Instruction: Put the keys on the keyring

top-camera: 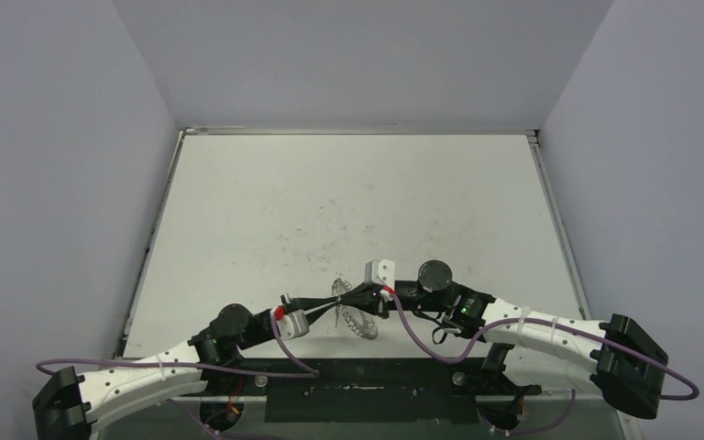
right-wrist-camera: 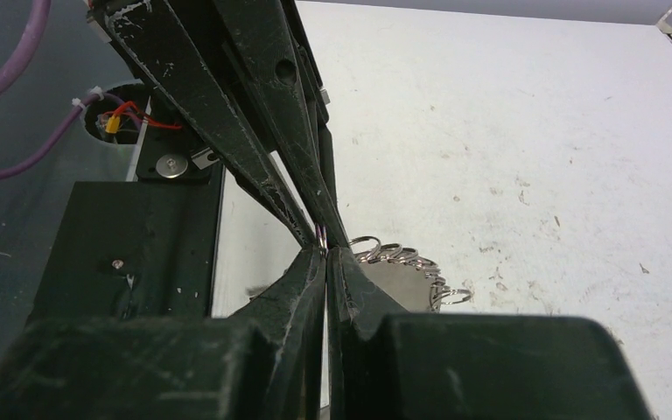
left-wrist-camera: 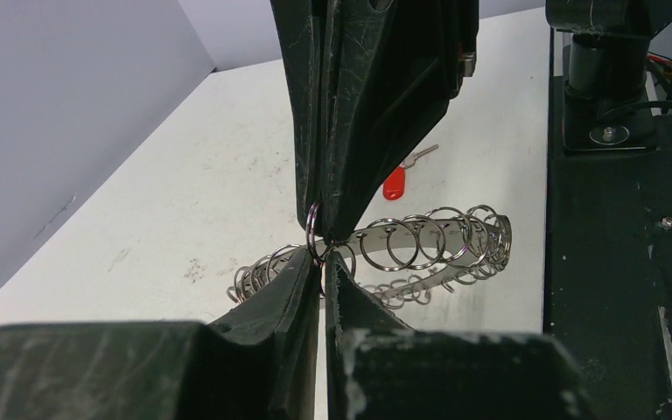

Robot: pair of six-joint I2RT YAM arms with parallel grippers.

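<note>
The left claw point(left-wrist-camera: 322, 267) and right claw point(right-wrist-camera: 325, 254) both pinch one loop of the flat silver fringed metal keyring point(left-wrist-camera: 402, 232). Uneven pulls may make it slip.

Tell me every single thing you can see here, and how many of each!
keyring: one, silver, fringed with wire loops, tilted at the near middle of the table.
key: one seen, red tag, lying on the table beyond the keyring.
table: one, white and scuffed, between the walls.
walls: three, pale grey, around the table.
base plate: one, black, at the near edge.
cables: purple, along both arms.
left end effector: one, black, shut on a keyring loop.
right end effector: one, black, shut on what looks like the same loop, tip to tip with the left.
</note>
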